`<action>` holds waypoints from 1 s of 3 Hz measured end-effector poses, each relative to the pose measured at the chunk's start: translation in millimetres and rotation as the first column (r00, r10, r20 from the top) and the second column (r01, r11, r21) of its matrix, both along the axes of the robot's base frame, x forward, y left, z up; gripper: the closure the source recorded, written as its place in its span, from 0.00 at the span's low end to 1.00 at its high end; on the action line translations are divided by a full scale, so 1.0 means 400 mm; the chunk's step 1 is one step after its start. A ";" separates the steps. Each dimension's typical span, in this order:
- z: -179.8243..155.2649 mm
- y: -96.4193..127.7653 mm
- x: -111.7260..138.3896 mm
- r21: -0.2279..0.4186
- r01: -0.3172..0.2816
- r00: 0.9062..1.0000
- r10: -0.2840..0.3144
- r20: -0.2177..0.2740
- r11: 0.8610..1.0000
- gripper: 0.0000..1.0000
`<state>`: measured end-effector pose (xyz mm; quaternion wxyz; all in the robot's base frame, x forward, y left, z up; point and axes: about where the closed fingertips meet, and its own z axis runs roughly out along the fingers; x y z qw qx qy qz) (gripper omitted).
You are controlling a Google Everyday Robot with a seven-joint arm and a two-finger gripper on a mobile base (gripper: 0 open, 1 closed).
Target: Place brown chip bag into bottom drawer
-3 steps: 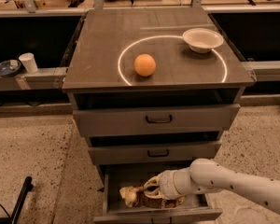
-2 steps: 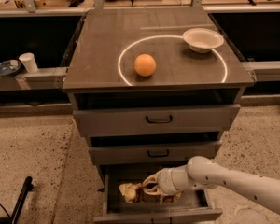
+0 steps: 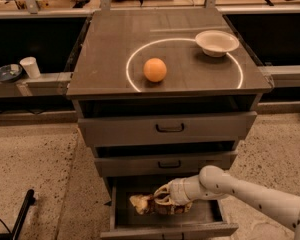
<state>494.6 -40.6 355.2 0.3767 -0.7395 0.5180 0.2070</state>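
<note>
**Brown chip bag (image 3: 142,204) inside the opened bottom drawer (image 3: 200,229)**

At the lower centre of the frame the drawer is pulled out so the bag can be received, and the bag is seen being lowered into it by the gripper. The gripper (image 3: 164,196) is held directly over the bag. It is clenched on the bag, not yet released. No other contents are seen.

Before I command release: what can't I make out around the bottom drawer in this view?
Camera view:
1. Crumpled brown foil chip bag: right part hidden beneath the white gripper, which sits over it inside the drawer.
2. Grey metal bottom drawer: rear hidden under the middle drawer; front face cut off by the lower edge.
</note>
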 end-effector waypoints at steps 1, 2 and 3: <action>-0.050 -0.003 0.011 0.008 0.002 1.000 -0.002 -0.009 1.000 1.00; -0.097 0.003 0.001 0.008 0.005 1.000 -0.004 -0.030 1.000 1.00; -0.134 0.004 -0.010 -0.006 0.018 0.998 -0.018 -0.058 1.000 1.00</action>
